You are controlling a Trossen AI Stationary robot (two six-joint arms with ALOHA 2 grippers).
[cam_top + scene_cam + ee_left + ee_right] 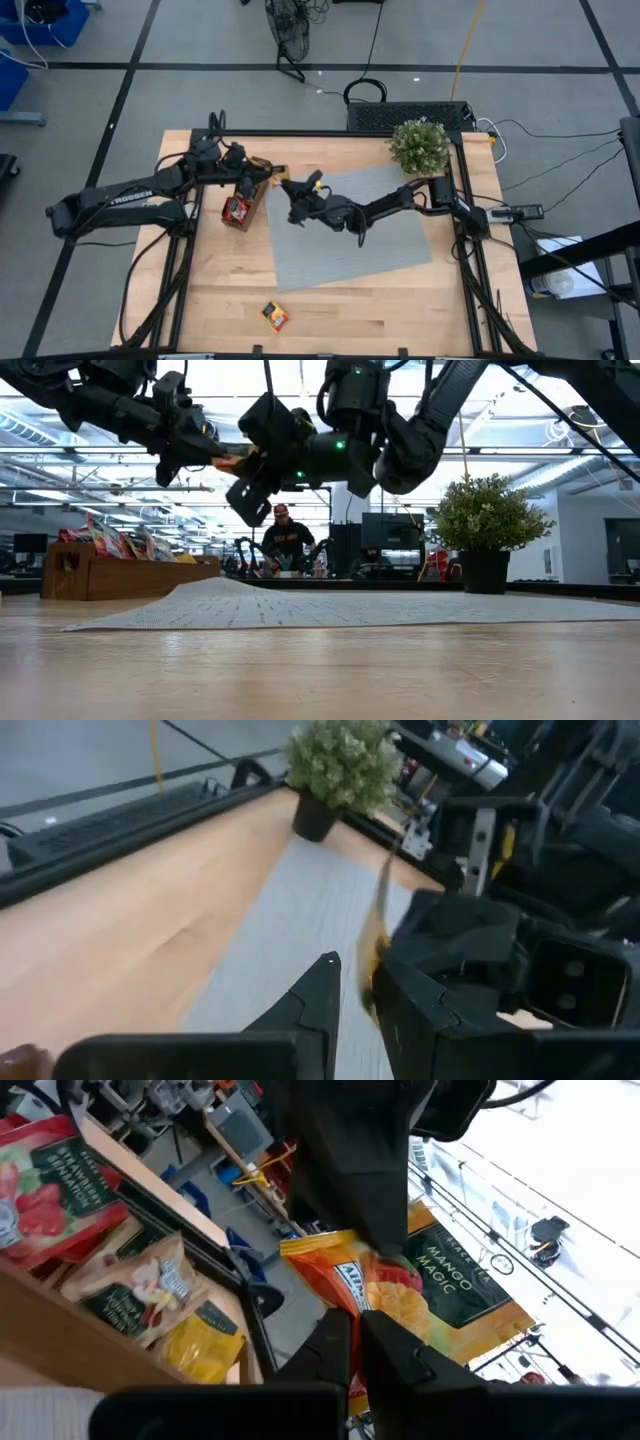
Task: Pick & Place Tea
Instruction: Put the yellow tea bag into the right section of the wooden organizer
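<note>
While both arms meet in mid-air, an orange tea sachet (400, 1295) passes between them.
Left hand (272, 176) is part open around the sachet; right hand (288, 186) pinches it, above the desk (330, 310).

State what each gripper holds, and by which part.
Only the right gripper pinches one orange mango tea sachet in mid-air, at one edge; the left gripper holds nothing yet, part open at the opposite edge.

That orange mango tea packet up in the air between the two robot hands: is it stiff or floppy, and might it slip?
The orange mango tea sachet looks thin and light; edge-on from the left wrist it is just a sliver. It is probably slightly floppy, since its printed face looks creased. Its glossy wrapper may be slippery, though the right hand pinches it.
</note>
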